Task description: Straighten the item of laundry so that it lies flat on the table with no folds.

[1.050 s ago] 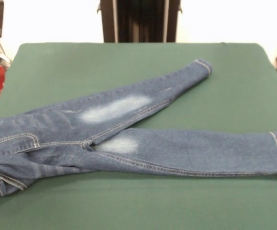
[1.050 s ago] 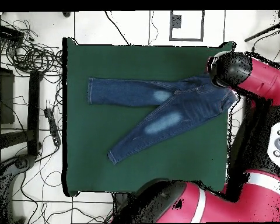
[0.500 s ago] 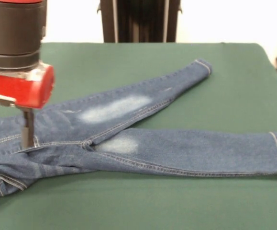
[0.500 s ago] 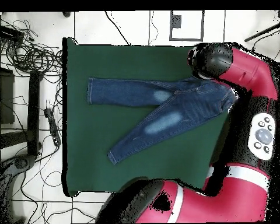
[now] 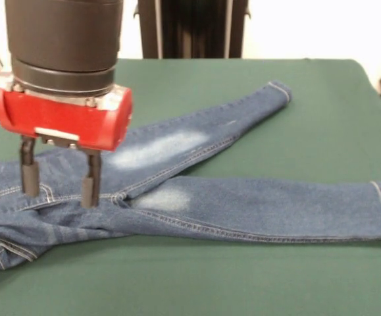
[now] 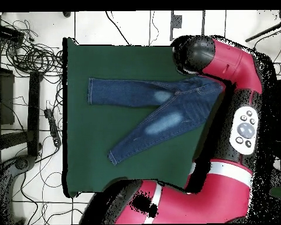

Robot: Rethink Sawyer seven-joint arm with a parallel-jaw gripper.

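The gripper [image 5: 58, 179] hangs with its two fingers spread wide and empty over the hip of the jeans [image 5: 197, 178], tips just above the denim near the crotch seam. The jeans lie on the green desk [image 5: 322, 105] with both legs splayed out and fairly flat, but the waistband end looks bunched and folded; I judge this the approach to a grasp, and the next move calls for moving on, still open, away from that crumpled waist toward the legs

One pair of jeans [image 5: 197, 197] with two legs and two pale patches, one green table [image 5: 322, 125], one red and black arm [image 6: 236, 94], one gripper [image 5: 58, 184] with two fingers [image 5: 90, 187]
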